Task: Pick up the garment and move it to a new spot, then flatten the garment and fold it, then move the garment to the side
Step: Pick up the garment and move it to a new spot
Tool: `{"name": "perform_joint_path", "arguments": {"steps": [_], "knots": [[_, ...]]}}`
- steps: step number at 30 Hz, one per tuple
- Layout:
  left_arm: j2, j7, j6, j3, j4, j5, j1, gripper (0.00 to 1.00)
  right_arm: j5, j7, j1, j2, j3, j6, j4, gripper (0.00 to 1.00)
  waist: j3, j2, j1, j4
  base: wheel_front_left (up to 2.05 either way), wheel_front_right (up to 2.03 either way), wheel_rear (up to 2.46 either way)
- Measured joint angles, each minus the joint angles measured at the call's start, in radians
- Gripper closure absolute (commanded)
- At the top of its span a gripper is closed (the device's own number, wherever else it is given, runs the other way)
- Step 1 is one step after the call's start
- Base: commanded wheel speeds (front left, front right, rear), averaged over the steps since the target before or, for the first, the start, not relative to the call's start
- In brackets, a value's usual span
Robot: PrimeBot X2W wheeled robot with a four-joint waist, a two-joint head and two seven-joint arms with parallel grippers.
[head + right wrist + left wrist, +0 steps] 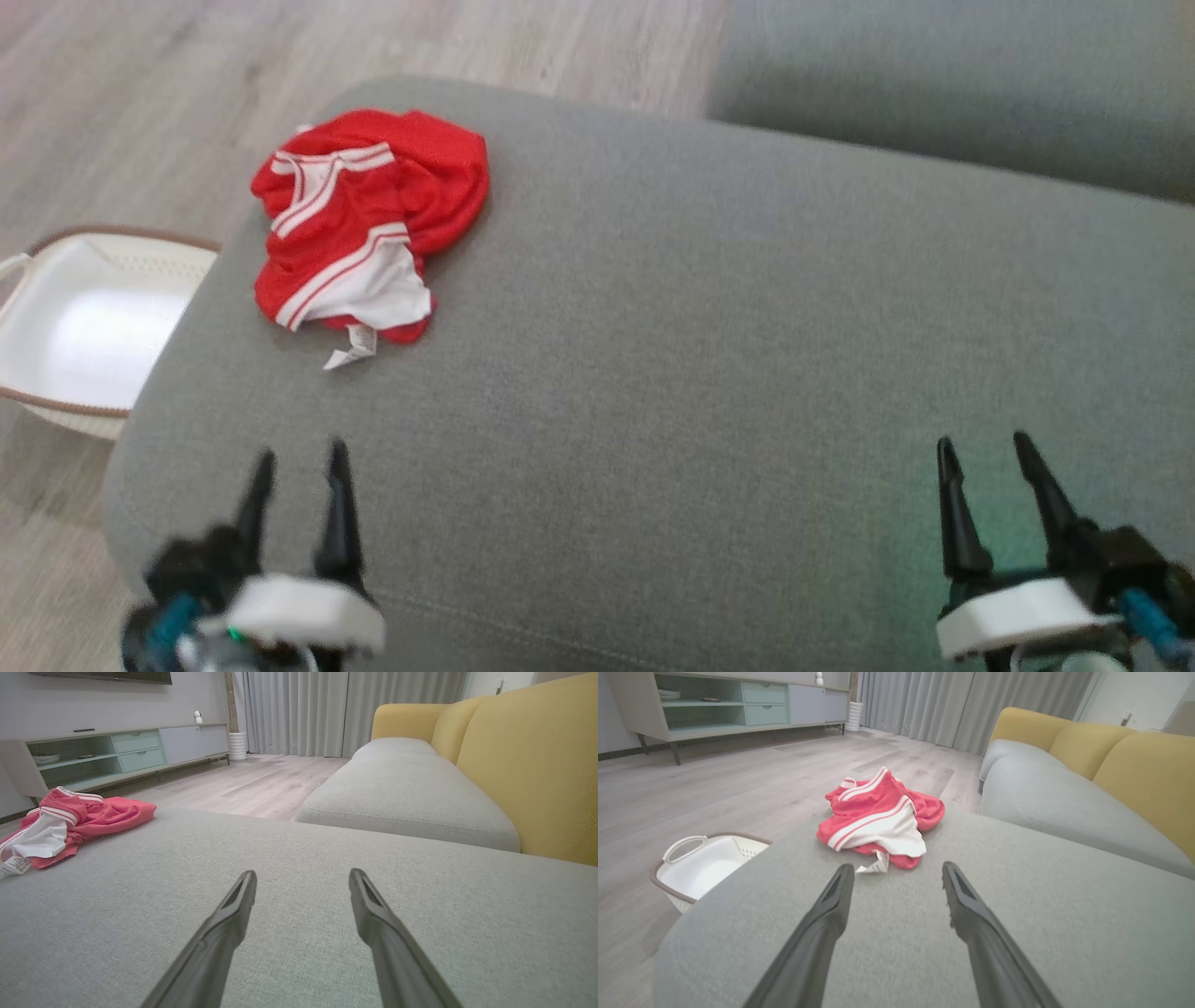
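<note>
Spread left jaws near crumpled red garment (369, 224); spread right jaws well apart.

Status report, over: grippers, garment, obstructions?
Left gripper, right gripper open, empty. Crumpled red-and-white garment untouched on grey fabric cushion, ahead of left gripper. Beside cushion, white plastic basket, not blocking.

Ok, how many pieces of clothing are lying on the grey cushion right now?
1: a crumpled red and white garment at the far left corner of the cushion, near the white basket on the floor. Its folds could hide something small.
</note>
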Motion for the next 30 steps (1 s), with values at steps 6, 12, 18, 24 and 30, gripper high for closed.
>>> {"name": "perform_joint_path", "arguments": {"steps": [6, 12, 18, 24, 30], "knots": [[-0.002, 0.0, -0.003, 0.083, 0.015, -0.002, -0.214, 0.0, -0.072, 0.0, -0.067, 0.0, -0.026, 0.0, -0.033, 0.0, 0.097, 0.0, 0.0002, -0.021, 0.0, 0.0, 0.0], [-0.001, 0.001, -0.003, 0.125, 0.17, -0.036, -0.476, 0.0, -0.106, 0.005, -0.156, -0.024, -0.028, 0.0, -0.074, 0.0, 0.217, -0.0001, 0.0004, -0.039, 0.0, 0.0, 0.0], [0.021, 0.075, 0.009, 0.167, 0.5, -0.084, -0.784, 0.0, -0.106, 0.032, -0.206, -0.085, -0.014, 0.0, -0.113, 0.0, 0.38, -0.0001, 0.0005, -0.071, 0.0, 0.0, 0.0], [0.052, 0.088, 0.015, 0.193, 0.757, -0.11, -0.892, 0.0, -0.106, 0.049, -0.205, -0.103, -0.005, 0.0, -0.14, 0.0, 0.426, -0.0001, 0.0002, -0.11, 0.0, 0.0, 0.0], [0.063, 0.039, -0.021, 0.192, 0.878, -0.112, -0.949, 1.0, -0.101, 0.062, -0.203, -0.111, -0.015, 0.0, -0.149, 0.0, 0.408, -0.0001, 0.0001, -0.121, 0.0, 0.0, 0.0]]}}
